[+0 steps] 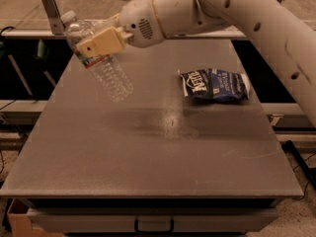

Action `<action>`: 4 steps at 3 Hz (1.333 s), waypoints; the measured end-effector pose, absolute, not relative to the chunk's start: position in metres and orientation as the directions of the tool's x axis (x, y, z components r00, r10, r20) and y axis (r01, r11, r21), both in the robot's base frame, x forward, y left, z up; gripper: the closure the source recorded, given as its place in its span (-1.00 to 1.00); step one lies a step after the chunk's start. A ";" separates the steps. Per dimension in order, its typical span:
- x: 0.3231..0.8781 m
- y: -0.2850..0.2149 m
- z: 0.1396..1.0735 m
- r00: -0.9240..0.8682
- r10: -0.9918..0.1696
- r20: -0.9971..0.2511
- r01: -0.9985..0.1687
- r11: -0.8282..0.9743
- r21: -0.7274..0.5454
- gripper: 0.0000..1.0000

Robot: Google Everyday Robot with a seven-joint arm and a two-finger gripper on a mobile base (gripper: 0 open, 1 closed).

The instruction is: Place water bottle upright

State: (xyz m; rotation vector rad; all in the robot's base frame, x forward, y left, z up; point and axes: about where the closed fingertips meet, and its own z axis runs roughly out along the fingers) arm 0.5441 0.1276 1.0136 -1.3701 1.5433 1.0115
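Camera view: water bottle (111, 75) held tilted over surface (148, 162) left-rear, clamped in gripper (101, 42).
Risk: if released w/ this tilt, it could be toppled & rolled off.

Your counter (148, 167) is a flat grey-brown slab with a dull sheen and a darker smear near its middle. Lying on it you have a dark blue snack bag (215, 85), flat, toward the far right corner and just in from the right edge. The gripper (91, 51) hangs above the far left corner, its jaws closed on the water bottle (111, 78), which is tilted and off the surface.
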 end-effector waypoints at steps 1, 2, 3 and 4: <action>0.531 0.103 1.021 0.001 -0.166 -0.986 -1.000 -0.002 -0.001 1.00; 0.521 0.091 1.018 0.091 -0.020 -0.996 -0.994 -0.056 -0.090 1.00; 0.516 0.089 1.013 0.193 0.098 -0.976 -0.976 -0.079 -0.201 1.00; 0.511 0.095 1.002 0.241 0.141 -0.960 -0.961 -0.102 -0.256 1.00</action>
